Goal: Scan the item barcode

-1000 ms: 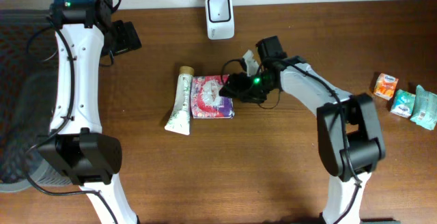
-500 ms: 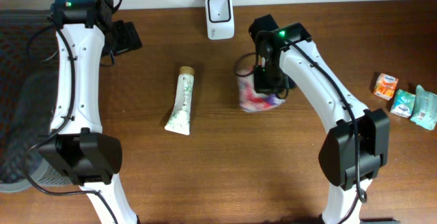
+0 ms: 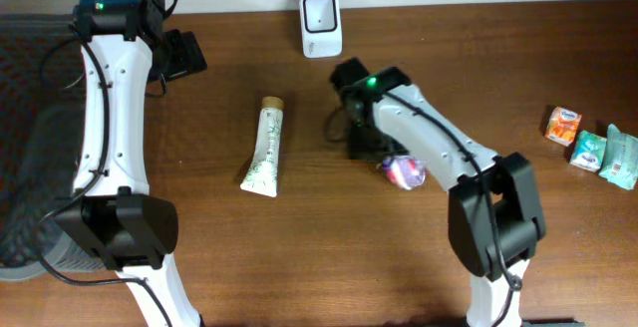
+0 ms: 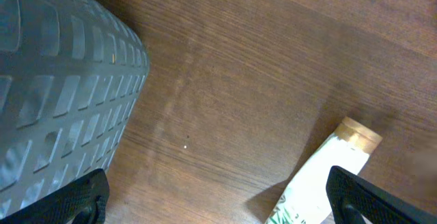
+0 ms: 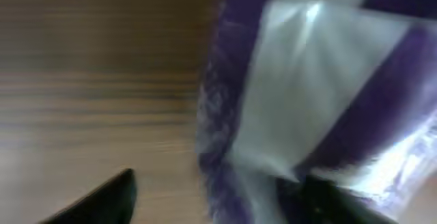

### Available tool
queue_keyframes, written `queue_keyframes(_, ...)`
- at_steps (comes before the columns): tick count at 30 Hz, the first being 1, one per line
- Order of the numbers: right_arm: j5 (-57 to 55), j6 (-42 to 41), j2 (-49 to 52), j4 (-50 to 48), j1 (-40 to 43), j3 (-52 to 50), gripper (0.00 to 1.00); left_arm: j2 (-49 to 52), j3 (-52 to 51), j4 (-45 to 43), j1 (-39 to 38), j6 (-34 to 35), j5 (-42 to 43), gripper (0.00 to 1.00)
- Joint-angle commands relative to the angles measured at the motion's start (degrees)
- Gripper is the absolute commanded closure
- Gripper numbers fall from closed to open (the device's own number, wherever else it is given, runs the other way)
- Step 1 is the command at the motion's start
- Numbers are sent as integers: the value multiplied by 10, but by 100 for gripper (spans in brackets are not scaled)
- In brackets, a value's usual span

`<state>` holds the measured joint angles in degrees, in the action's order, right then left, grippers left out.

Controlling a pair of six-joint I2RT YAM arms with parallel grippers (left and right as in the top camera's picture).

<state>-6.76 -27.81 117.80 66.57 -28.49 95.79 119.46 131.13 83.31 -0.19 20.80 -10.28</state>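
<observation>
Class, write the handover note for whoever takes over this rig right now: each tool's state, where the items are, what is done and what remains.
Left tool: open, empty, above the table, left of the white tube.
Right tool: open, low beside the purple and pink packet, not gripping it.
White scanner: at the table's far edge, no item held up to it.
Done: no scan evident; packet is in the air and tube lies on the table.
Left: grasp the packet and show its barcode to the scanner.
</observation>
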Motion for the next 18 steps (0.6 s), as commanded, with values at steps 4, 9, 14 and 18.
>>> queue_keyframes(4,190,99,9,98,62,204,7,-14,3,-1,3,6,2,1)
queue_keyframes(9,263,301,9,190,259,129,8,-14,3,-1,4,6,2,1)
queue_keyframes(14,454,381,9,16,338,-71,22,-14,3,-1,4,6,2,1)
queue_keyframes(18,535,363,9,-148,337,-186,33,-14,3,-1,4,6,2,1)
